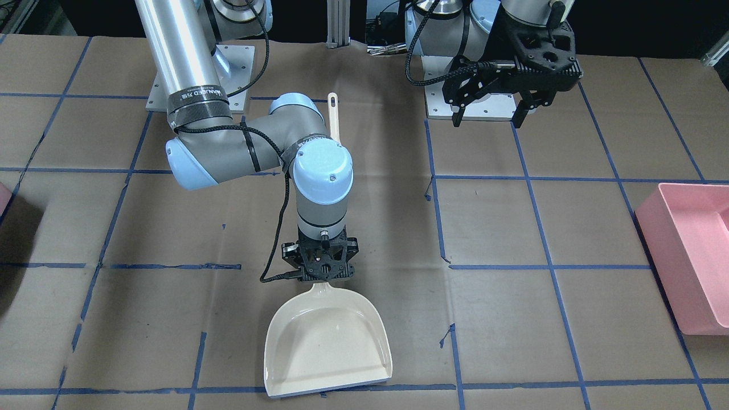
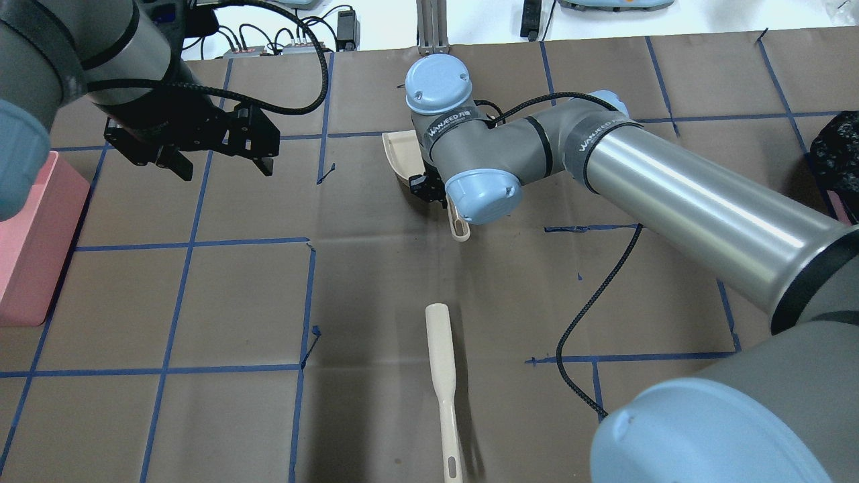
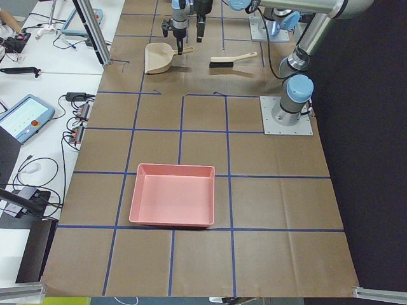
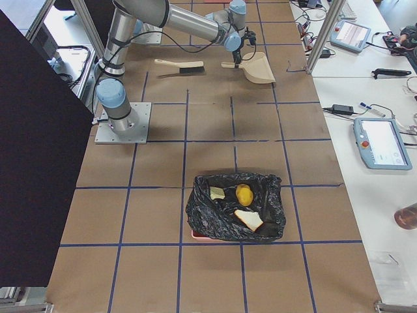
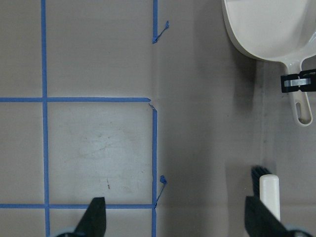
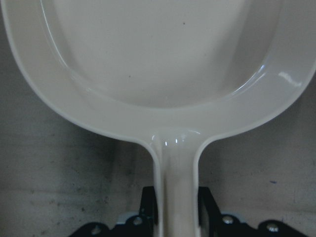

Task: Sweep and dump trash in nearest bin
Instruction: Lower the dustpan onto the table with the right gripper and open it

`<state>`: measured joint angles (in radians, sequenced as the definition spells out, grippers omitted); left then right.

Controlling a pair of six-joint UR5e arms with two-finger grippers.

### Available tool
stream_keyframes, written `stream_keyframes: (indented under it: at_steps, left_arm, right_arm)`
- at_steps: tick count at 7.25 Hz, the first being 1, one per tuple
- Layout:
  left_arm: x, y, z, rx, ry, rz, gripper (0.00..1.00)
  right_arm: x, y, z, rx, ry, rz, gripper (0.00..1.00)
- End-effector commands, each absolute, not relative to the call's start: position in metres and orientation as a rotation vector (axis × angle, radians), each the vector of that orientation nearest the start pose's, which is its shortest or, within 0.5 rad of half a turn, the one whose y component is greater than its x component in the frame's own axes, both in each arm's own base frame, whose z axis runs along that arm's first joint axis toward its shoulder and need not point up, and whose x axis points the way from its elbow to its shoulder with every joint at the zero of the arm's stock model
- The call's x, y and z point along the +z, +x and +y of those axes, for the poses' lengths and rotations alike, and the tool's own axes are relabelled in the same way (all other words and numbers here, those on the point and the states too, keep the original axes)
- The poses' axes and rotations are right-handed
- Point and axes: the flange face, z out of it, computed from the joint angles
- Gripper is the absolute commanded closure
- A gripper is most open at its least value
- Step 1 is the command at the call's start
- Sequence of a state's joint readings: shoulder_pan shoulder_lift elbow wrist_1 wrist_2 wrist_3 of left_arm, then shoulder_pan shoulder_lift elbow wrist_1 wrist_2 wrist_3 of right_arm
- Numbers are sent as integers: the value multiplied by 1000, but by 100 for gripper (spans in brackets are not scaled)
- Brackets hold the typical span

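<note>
The trash lies in a black bag in the right exterior view: a yellow-brown lump [image 4: 244, 193] and two bread slices [image 4: 217, 193] [image 4: 248, 220]. The bag lines the bin, of which only a pink corner [image 4: 199, 233] shows. My right gripper [image 1: 322, 279] is shut on the handle of the cream dustpan [image 1: 327, 341], which lies flat and empty on the table; the wrist view shows the fingers [image 6: 148, 202] tight against the handle. My left gripper [image 1: 494, 111] is open and empty, held above the table near its base. The cream brush [image 2: 439, 362] lies on the table between the arms.
A big pink tub [image 1: 692, 256] stands on my left side of the table, also seen in the overhead view [image 2: 33, 235]. The table is brown paper with a blue tape grid. The right arm's black cable [image 2: 590, 302] hangs over the table.
</note>
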<state>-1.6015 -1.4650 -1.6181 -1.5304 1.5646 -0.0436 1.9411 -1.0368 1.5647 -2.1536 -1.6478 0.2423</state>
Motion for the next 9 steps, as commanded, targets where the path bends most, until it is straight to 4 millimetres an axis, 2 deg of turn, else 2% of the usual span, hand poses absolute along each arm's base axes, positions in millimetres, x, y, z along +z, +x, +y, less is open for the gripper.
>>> stream_keyframes:
  at_steps: [1, 2, 4, 5, 6, 7, 8, 9]
  left_arm:
    - [519, -148, -451, -154, -21, 3148, 0]
    - [519, -148, -451, -157, -21, 3147, 0]
    - [519, -148, -451, -154, -21, 3148, 0]
    - [519, -148, -451, -154, -21, 3148, 0]
    - [519, -148, -451, -154, -21, 3148, 0]
    - [519, -148, -451, -154, -21, 3148, 0]
    - [518, -148, -452, -152, -21, 3148, 0]
    - [517, -148, -452, -149, -21, 3148, 0]
  right_arm:
    - [238, 356, -570, -118, -205, 3188, 67]
    - [243, 352, -575, -131, -192, 3186, 54]
    - [272, 364, -587, -90, -209, 3198, 52]
    - [282, 366, -594, -39, -210, 3210, 34]
    - [296, 363, -602, -26, -200, 3214, 5]
    - [310, 351, -609, -24, -249, 3209, 1]
    - [326, 324, -618, 8, -346, 3207, 0]
    - [358, 285, -624, 1, -310, 3207, 0]
